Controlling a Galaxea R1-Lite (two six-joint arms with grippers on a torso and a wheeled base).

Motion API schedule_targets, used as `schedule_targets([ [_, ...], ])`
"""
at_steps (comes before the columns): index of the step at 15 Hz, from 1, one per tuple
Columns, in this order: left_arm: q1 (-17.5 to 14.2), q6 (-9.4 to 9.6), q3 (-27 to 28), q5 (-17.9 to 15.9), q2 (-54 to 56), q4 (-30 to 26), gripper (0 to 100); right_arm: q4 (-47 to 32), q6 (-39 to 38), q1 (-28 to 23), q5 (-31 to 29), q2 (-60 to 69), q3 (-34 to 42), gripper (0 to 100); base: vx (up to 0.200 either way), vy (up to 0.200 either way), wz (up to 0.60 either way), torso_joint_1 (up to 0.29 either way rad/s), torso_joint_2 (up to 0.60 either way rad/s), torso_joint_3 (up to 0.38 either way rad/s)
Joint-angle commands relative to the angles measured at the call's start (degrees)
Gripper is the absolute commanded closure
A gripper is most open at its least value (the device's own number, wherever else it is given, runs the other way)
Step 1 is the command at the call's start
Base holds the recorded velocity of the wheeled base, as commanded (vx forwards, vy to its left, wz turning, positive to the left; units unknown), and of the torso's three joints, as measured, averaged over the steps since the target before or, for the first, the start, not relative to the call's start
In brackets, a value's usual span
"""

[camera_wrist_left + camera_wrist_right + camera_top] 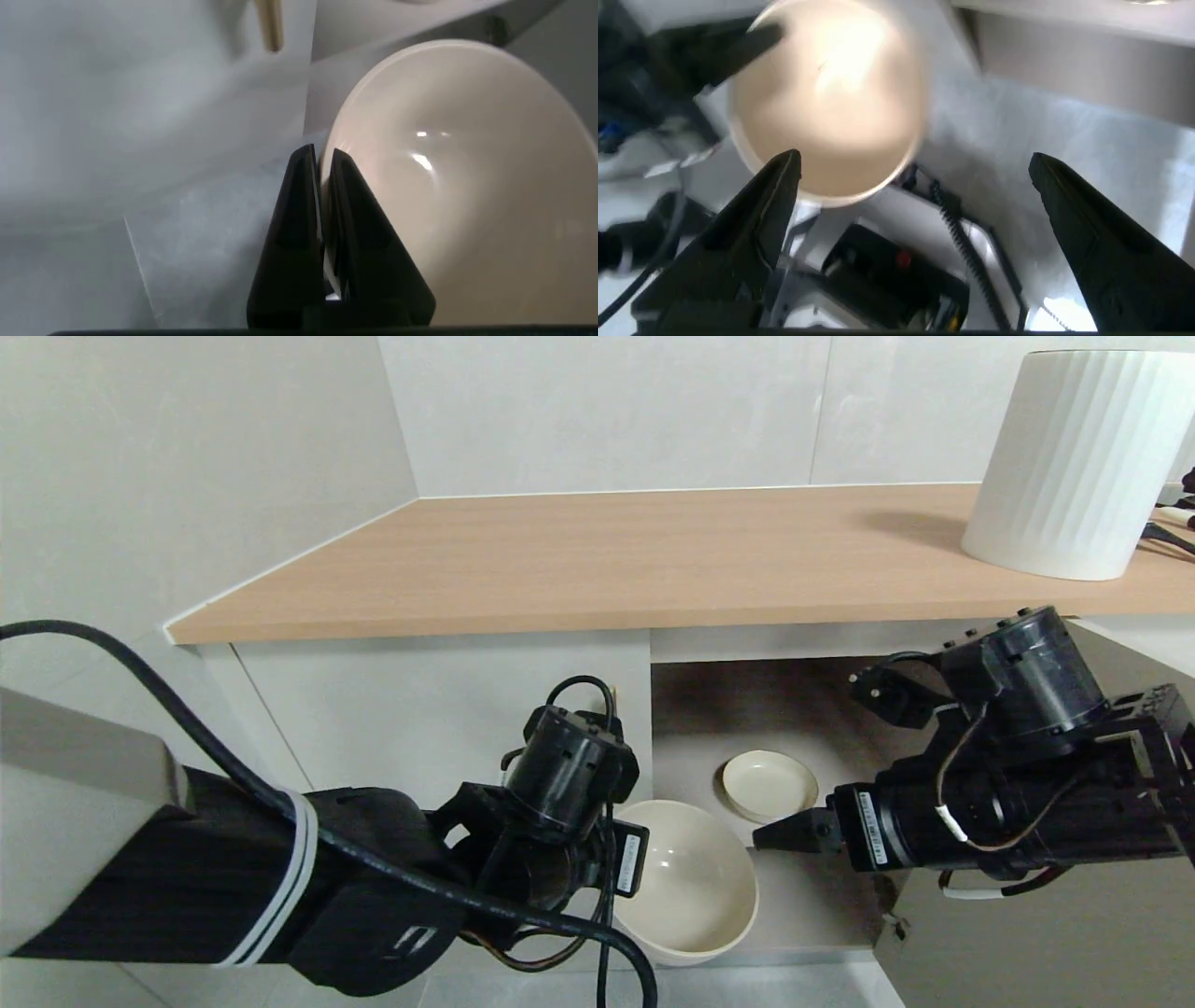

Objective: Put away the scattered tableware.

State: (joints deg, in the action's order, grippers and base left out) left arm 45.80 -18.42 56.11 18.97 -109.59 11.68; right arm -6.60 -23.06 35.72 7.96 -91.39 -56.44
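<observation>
We see the left gripper (320, 163) clamped on the rim of a cream bowl (691, 887), one finger inside and one outside; the bowl is tilted at the mouth of the open cabinet (812, 896), under the counter (607, 560) (whether it touches the cabinet floor we cannot tell); the right gripper (910, 173) is spread wide near the bowl, holding nothing; a small dish (770, 786) lies deeper in the cabinet; a white ribbed tub (1074, 457) stands on the counter.

Left gripper (320, 155) pinching bowl (467, 159) rim; right gripper (913, 161) fingers (766, 215) spread.
</observation>
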Motion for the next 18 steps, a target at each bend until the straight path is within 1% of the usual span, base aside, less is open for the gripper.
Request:
schedule_targets([
  [1,0.5,-0.04,0.0,0.8,-0.9,0.0,100,0.0,-0.1,1.4,-0.5,-3.8,-0.1,0,0.000,0.000,0.00,0.000,0.00,0.000],
  [4,0.9,-0.04,0.0,1.6,1.0,0.0,100,0.3,-0.2,1.4,-2.7,-8.5,-0.5,0,0.000,0.000,0.00,0.000,0.00,0.000],
  [7,0.9,-0.04,-0.1,1.7,2.1,0.0,100,0.4,-1.0,1.4,-4.9,-13.6,-2.2,0,0.000,0.000,0.00,0.000,0.00,0.000],
  [12,1.1,-0.04,0.0,1.6,1.2,-0.1,100,3.0,-2.4,1.5,-5.1,-15.0,-2.2,0,0.000,0.000,0.00,0.000,0.00,0.000],
  [13,1.2,-0.04,0.0,1.6,1.0,0.0,100,3.6,-3.0,1.5,-5.1,-15.1,-2.3,100,0.000,0.000,0.00,0.000,0.00,0.000],
  [15,1.2,-0.04,0.0,1.6,0.4,0.0,100,5.6,-4.0,1.5,-5.1,-15.1,-2.0,100,0.000,0.000,0.00,0.000,0.00,0.000],
  [18,1.3,-0.04,0.0,1.6,-0.1,0.1,100,5.7,-4.4,2.7,-5.1,-16.0,-2.2,100,0.000,0.000,0.00,0.000,0.00,0.000],
])
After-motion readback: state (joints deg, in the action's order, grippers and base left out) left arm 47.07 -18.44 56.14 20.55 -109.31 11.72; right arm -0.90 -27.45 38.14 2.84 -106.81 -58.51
